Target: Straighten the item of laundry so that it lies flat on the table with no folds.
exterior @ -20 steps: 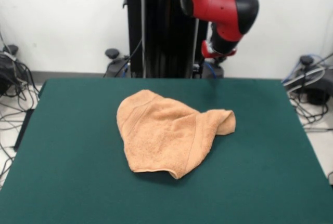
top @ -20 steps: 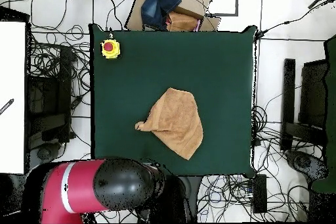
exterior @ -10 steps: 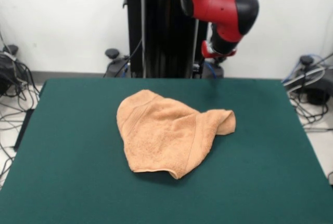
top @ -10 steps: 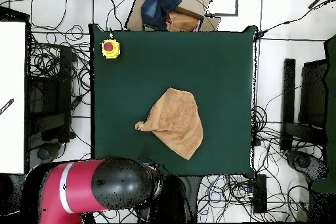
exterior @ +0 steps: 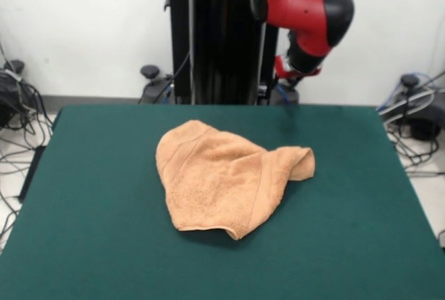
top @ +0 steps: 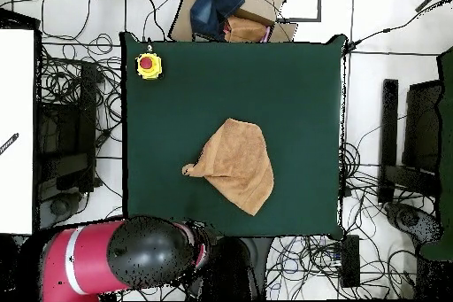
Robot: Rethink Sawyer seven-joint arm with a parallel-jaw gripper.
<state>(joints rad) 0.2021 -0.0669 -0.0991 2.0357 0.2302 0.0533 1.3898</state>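
yellow box with red button [top: 149,65] on worktop [top: 292,86] corner | blue cloth [top: 215,4] and cardboard box [top: 248,26] beyond worktop edge | tangled cables [top: 80,77] on floor | white wall [exterior: 83,28] behind

The towel [exterior: 228,181] is peach-orange terry cloth, nubbly and matt, with a flatter woven band near one edge; the table [exterior: 97,230] wears a dark green felt-like cloth, smooth and dull (no shine anywhere on it); the arm [exterior: 306,14] has glossy red and black shells that look like hard plastic; the yellow button box [top: 148,65] with its red cap looks like plastic too.
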